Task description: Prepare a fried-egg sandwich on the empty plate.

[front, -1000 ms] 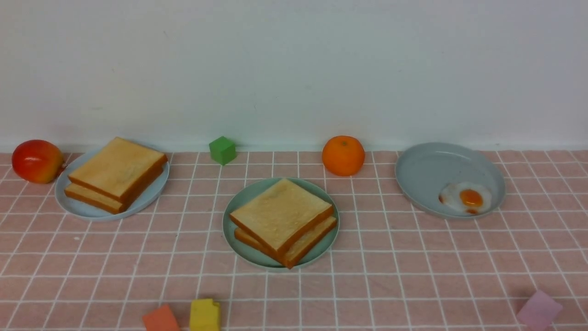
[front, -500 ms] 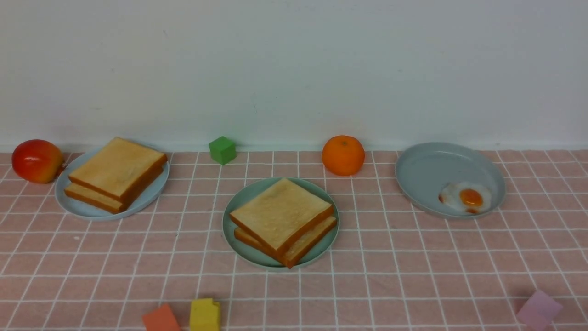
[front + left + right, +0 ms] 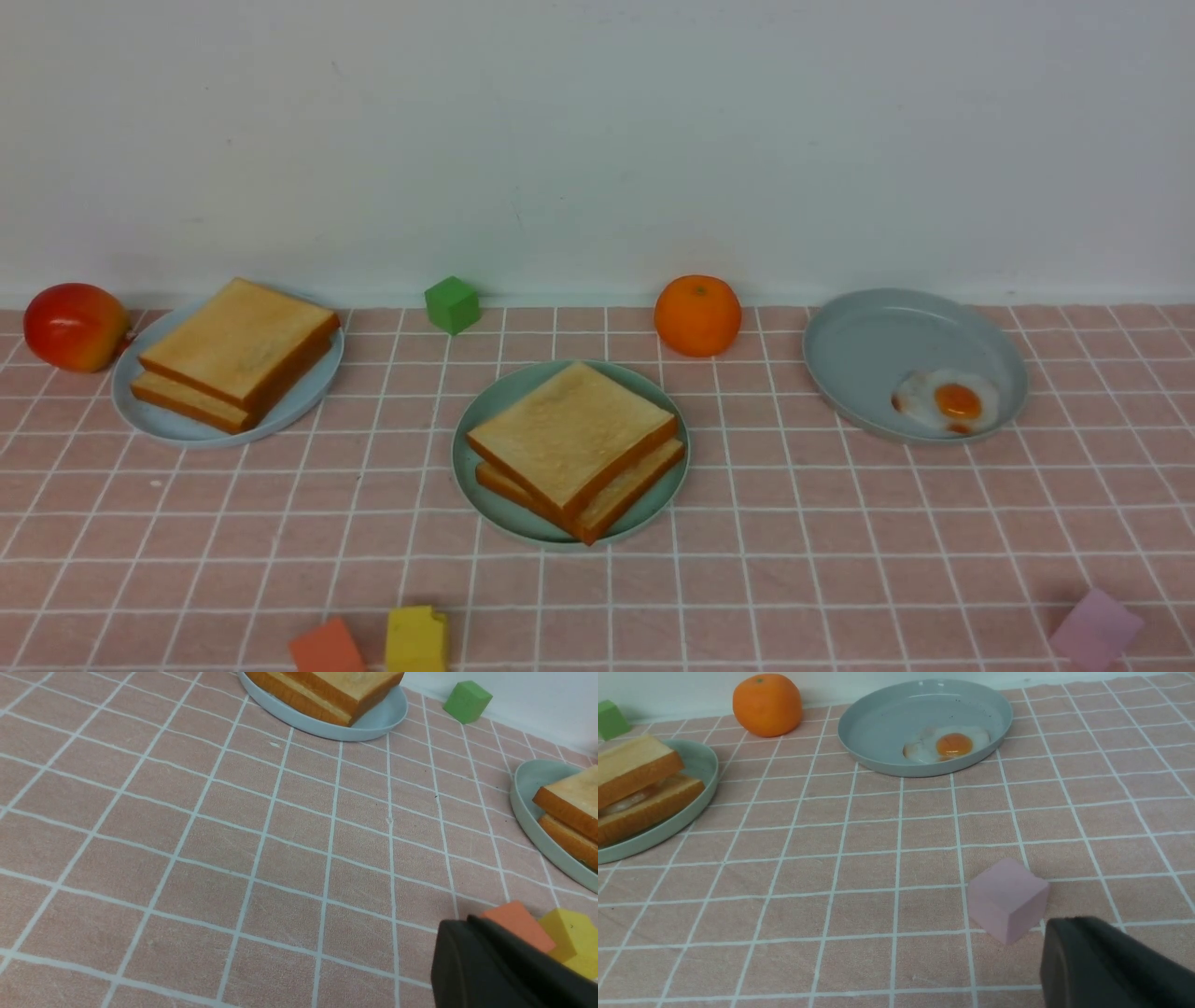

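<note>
1. The fried-egg sandwich [image 3: 574, 451] sits on the mint-green plate [image 3: 485, 439], centre of the front view.
2. A lone fried egg [image 3: 948, 401] lies in the grey-blue dish [image 3: 868, 341], right of centre.
3. Only one dark edge of each of the left gripper [image 3: 504, 966] and right gripper [image 3: 1111, 966] shows; whether their jaws are apart or together cannot be told.

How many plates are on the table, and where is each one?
3. The pale blue plate with two toast slices is at the left, the mint-green plate with the sandwich in the middle, and the grey-blue dish with an egg at the right.
</note>
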### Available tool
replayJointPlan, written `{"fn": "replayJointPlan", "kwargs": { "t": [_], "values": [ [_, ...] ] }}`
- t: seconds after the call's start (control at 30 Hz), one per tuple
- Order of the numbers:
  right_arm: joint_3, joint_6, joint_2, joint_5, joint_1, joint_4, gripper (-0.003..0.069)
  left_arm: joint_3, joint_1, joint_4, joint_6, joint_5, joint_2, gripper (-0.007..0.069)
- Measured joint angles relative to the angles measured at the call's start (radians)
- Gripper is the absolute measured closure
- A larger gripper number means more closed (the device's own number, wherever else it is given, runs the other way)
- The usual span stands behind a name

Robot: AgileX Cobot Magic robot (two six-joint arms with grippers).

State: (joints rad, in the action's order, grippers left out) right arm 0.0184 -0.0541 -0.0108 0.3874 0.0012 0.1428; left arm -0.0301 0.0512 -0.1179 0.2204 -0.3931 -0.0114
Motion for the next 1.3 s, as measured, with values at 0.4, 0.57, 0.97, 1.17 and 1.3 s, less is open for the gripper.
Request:
{"fn": "replayJointPlan", "kwargs": {
  "t": [0.4,0.57,0.97,1.17,1.3],
  "values": [
    [0.0,0.0,0.0,0.0,0.0,0.0,0.0613,0.0,0.0,0.0,0.0,0.0,0.0,0.0633],
    [0.0,0.0,0.0,0.0,0.0,0.0,0.0603,0.0,0.0,0.0,0.0,0.0,0.0,0.0628],
    [0.0,0.0,0.0,0.0,0.0,0.0,0.0592,0.0,0.0,0.0,0.0,0.0,0.0,0.062],
    [0.0,0.0,0.0,0.0,0.0,0.0,0.0587,0.0,0.0,0.0,0.0,0.0,0.0,0.0615],
    [0.0,0.0,0.0,0.0,0.0,0.0,0.0578,0.0,0.0,0.0,0.0,0.0,0.0,0.061]
  ]
}}
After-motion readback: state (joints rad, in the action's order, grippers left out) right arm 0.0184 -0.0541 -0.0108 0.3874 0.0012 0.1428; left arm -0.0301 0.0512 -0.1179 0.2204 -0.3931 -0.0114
